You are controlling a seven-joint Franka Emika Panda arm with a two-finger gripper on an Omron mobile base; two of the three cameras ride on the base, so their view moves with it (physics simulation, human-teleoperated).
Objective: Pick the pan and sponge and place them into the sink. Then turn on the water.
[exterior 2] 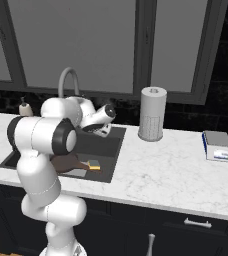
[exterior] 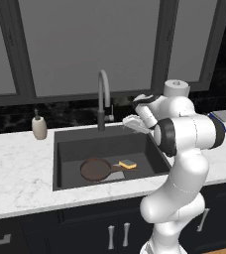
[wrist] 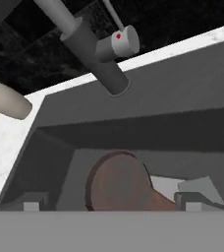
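Observation:
The reddish-brown pan [exterior: 95,169] lies on the bottom of the dark grey sink [exterior: 85,144], its handle pointing right. Beside that handle rests the yellow sponge [exterior: 127,164], also inside the basin. My gripper [exterior: 130,122] hovers over the sink's back right corner, just right of the arched grey faucet [exterior: 103,94]. In the hand view the gripper [wrist: 111,204] is open with nothing between its fingers, the pan [wrist: 119,182] below it and the faucet's lever [wrist: 119,42] with a red dot ahead. Water is out of view.
A beige soap dispenser [exterior: 39,126] stands on the white marble counter left of the sink. A paper towel roll [exterior 2: 152,114] and a flat blue-edged box [exterior 2: 217,146] sit on the counter to the right. Dark windows rise behind.

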